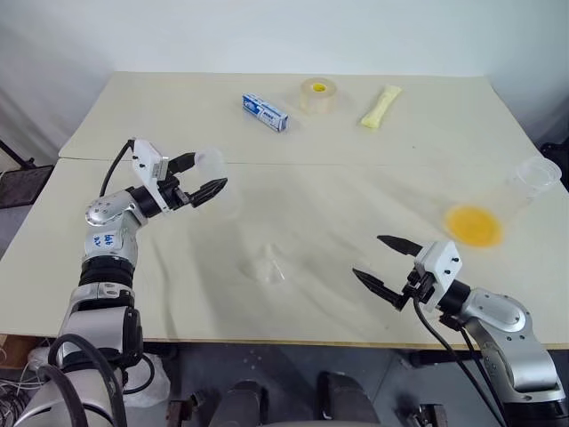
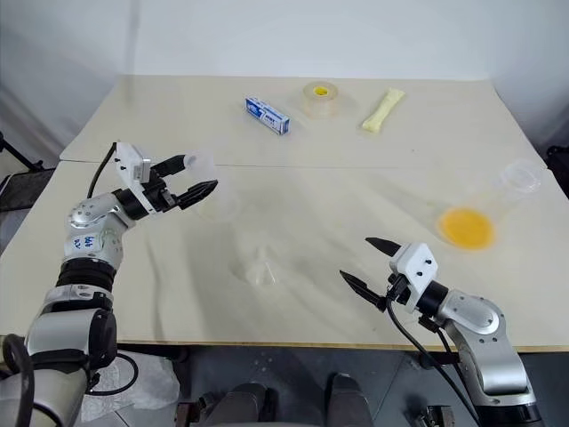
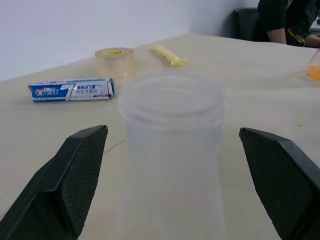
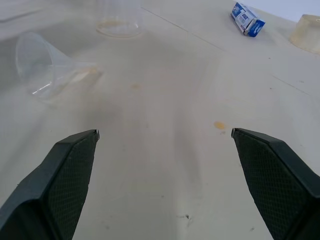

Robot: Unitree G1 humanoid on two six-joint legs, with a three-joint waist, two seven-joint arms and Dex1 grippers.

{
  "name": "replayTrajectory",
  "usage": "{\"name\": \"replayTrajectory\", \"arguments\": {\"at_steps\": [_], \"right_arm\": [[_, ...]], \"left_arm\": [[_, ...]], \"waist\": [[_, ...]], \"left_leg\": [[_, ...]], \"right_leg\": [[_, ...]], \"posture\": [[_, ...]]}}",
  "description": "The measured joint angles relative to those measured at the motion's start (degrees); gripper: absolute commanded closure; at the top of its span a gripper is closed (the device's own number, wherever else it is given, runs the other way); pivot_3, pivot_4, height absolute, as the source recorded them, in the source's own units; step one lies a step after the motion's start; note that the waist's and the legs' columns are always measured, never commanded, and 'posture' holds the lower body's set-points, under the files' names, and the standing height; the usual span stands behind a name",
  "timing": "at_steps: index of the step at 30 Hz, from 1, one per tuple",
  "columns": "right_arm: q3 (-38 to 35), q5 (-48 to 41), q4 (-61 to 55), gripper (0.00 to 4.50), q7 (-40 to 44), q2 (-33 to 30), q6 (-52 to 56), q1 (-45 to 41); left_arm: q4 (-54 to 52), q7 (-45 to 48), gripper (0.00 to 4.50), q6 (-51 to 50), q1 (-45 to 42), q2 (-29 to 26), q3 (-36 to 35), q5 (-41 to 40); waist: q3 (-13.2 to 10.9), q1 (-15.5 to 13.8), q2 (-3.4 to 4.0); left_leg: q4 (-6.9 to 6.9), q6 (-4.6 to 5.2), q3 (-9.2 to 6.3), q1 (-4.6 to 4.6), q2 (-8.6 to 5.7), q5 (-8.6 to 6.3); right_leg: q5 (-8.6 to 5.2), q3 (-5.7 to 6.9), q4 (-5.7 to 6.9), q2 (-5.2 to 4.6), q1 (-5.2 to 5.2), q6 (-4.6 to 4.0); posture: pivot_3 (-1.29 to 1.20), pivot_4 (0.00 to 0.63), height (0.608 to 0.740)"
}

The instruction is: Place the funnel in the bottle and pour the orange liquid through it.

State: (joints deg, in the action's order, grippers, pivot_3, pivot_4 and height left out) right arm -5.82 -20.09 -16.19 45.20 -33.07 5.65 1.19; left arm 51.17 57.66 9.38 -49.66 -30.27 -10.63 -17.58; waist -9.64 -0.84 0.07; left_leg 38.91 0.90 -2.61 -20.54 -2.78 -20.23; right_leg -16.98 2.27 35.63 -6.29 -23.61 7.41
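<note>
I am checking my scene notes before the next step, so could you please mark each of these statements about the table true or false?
1. The funnel lies on its side on the table. True.
2. The left end effector is clamped on the bottle. False: its fingers stand open on either side of the bottle, not touching it.
3. The orange liquid sits in a clear tilted container near the table's right edge. True.
4. The right end effector holds the funnel. False: it is open and empty.
5. The toothpaste box stands inside the tape roll. False: it lies beside it.
</note>
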Motion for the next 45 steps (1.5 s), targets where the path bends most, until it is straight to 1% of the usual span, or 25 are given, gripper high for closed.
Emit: {"name": "replayTrajectory", "arguments": {"at_steps": [7,10,15,21,27,30,33,37,42,45], "right_arm": [[0.0,0.6,-0.8,0.06,-0.7,0.0,-0.3,0.6],[0.0,0.6,-1.7,0.0,-1.0,0.0,-0.3,1.1],[0.0,0.6,-2.5,0.0,-1.1,0.0,-0.2,1.5],[0.0,0.5,-3.5,0.0,-1.1,0.0,0.0,1.6],[-1.5,-0.1,-3.7,0.0,-1.1,-0.4,1.1,0.2],[-2.9,-1.1,-4.0,0.0,-1.1,-0.7,2.0,-0.2],[-3.9,-1.8,-4.9,0.0,-1.5,-0.7,2.8,0.6],[-6.1,-1.8,-6.8,0.0,-2.4,-0.8,3.4,3.9],[-8.0,-1.7,-9.4,0.0,-4.2,-0.8,3.3,6.4],[-9.0,-1.4,-10.8,0.0,-5.9,-0.4,3.3,8.6]], "left_arm": [[3.6,0.0,0.0,1.5,-1.8,0.3,0.0,0.5],[4.1,-0.6,0.6,2.0,-1.9,0.8,-0.2,0.6],[5.2,-0.6,2.18,2.3,-2.4,1.1,-1.3,0.3],[5.1,1.8,2.21,1.8,-2.7,1.2,-1.9,-0.2],[-1.8,9.4,2.21,-3.0,-6.0,3.4,0.0,-1.3],[-5.3,11.9,2.21,-6.5,-9.9,7.1,2.2,-1.8],[-5.9,13.4,2.21,-8.1,-12.3,10.5,5.2,-1.5],[-2.7,14.7,2.21,-6.6,-14.7,15.9,7.9,0.0],[5.1,13.0,2.21,-0.8,-18.6,20.0,10.7,4.3],[9.3,11.9,2.21,1.0,-19.6,22.1,10.9,5.4]], "waist": [[0.0,0.0,-0.06],[-0.1,0.0,-0.09],[-0.1,-0.1,-0.11],[-0.1,-0.3,-0.12],[-0.1,-0.6,-0.18],[-0.1,-0.7,-0.18],[-0.1,-0.5,-0.18],[-0.1,-0.5,-0.2],[-0.1,-0.5,-0.21],[-0.1,-0.6,-0.21]], "left_leg": [[0.05,0.0,-0.01,-0.03,0.0,0.0],[0.08,0.0,-0.02,-0.04,0.0,0.0],[0.1,0.0,-0.02,-0.05,-0.01,0.0],[0.11,0.0,-0.02,-0.07,-0.01,0.0],[0.27,0.06,-0.22,-0.3,-0.15,0.0],[0.34,0.1,-0.43,-0.49,-0.25,0.03],[0.34,0.13,-0.47,-0.52,-0.36,0.04],[0.33,0.15,-0.44,-0.56,-0.46,0.06],[0.33,0.16,-0.3,-0.54,-0.51,0.06],[0.33,0.16,-0.3,-0.55,-0.5,0.07]], "right_leg": [[0.0,0.03,0.01,0.0,0.0,0.0],[0.01,0.03,0.02,0.0,-0.01,0.01],[0.02,0.04,0.03,-0.01,-0.01,0.03],[0.02,0.05,0.03,-0.01,-0.01,0.03],[0.04,0.27,0.02,-0.14,-0.04,0.07],[0.05,0.41,0.01,-0.21,-0.08,0.09],[0.06,0.44,0.01,-0.25,-0.09,0.11],[0.06,0.47,0.0,-0.23,-0.11,0.12],[0.07,0.47,0.0,-0.23,-0.12,0.13],[0.07,0.49,0.0,-0.23,-0.13,0.13]], "posture": [[0.0,0.15,0.74],[0.0,0.15,0.74],[0.0,0.15,0.74],[0.0,0.15,0.74],[0.0,0.15,0.74],[0.0,0.15,0.74],[0.0,0.15,0.74],[0.0,0.15,0.74],[0.0,0.15,0.74],[0.0,0.15,0.74]]}}
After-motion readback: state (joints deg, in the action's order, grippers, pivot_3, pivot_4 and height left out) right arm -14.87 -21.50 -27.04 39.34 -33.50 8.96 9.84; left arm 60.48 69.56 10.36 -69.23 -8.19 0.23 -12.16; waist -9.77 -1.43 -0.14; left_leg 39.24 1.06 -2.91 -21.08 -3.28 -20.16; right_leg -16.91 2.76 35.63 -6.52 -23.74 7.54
